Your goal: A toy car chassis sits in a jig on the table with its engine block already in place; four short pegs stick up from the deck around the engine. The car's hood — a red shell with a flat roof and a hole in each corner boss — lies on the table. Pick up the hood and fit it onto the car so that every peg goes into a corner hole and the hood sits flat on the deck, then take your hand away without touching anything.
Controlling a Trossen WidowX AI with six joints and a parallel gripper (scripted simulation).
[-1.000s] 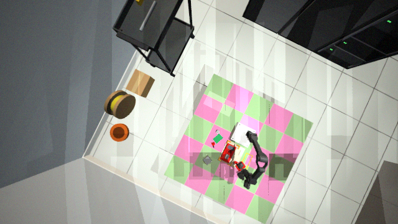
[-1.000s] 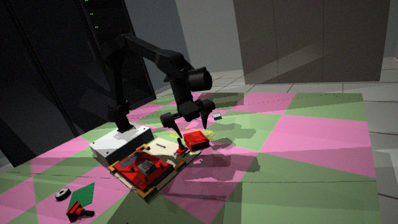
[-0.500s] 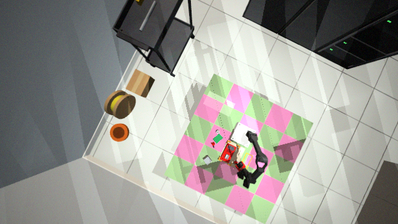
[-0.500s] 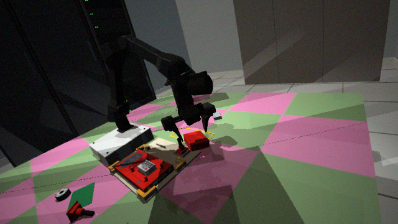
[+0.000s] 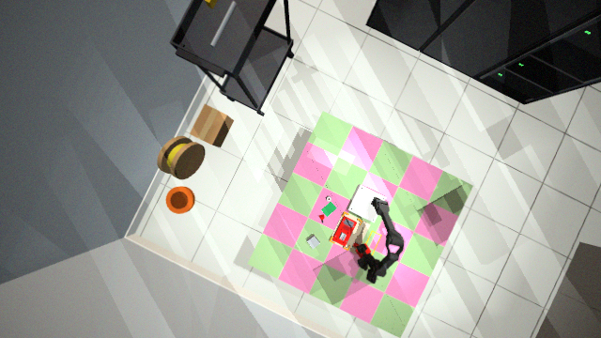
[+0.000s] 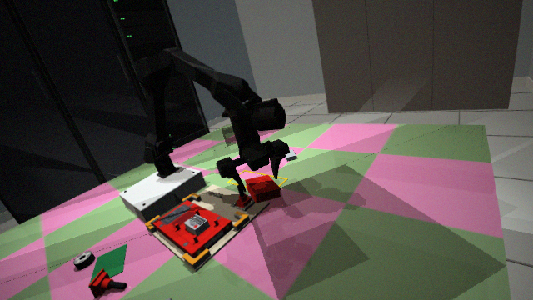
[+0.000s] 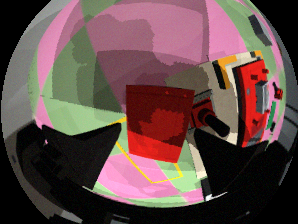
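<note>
The red hood lies on the table beside the jig board, partly over the yellow outline. My gripper is open and empty. In the wrist view its fingers stand either side of the hood, one to the left and one to the right; contact cannot be told. The red chassis sits in the jig between orange corners. The grey engine block is on its deck, with short dark pegs around it. The hood's holes cannot be made out.
A red piece with a black handle stands on the jig board, close to the chassis-side finger. A green plate, a ring and another red piece lie beyond the jig. A grey block lies nearby.
</note>
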